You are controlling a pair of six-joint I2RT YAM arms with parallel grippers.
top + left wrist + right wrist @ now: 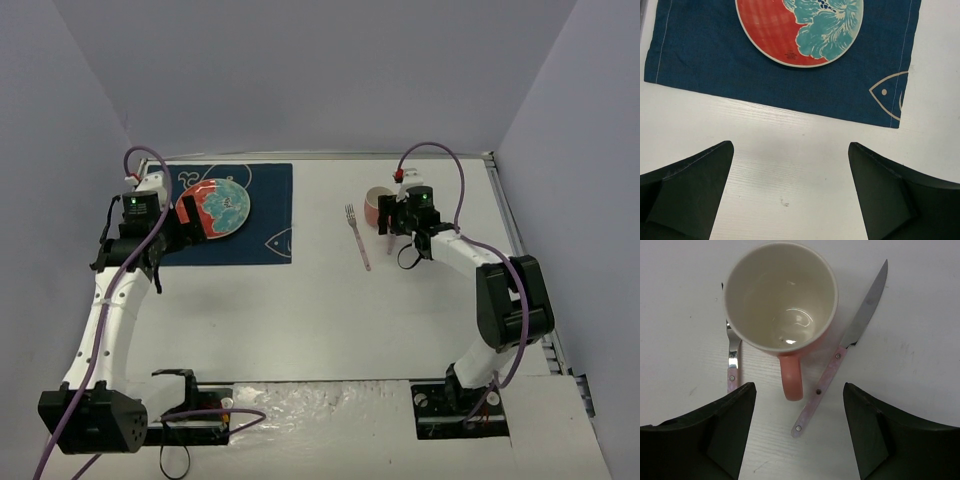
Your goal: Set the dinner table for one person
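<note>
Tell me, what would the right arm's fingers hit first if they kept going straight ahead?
Probably the pink mug's handle, lying midway between the fingers; the knife lies just beside it. Depth is hard to judge.

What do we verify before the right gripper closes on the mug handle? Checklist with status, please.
1. The mug handle sits in the gap of the right gripper: ok, roughly centred, neither finger touching it.
2. The mug is upright and empty: ok.
3. The knife is clear of the closing fingers: not ok, the end of its pink handle lies in the gap beside the mug handle.
4. The utensil on the mug's other side is clear: cannot tell, the mug hides its head and its handle ends near one finger.
5. The plate is on the placemat: ok.
6. The left gripper is open and holds nothing: ok.
</note>
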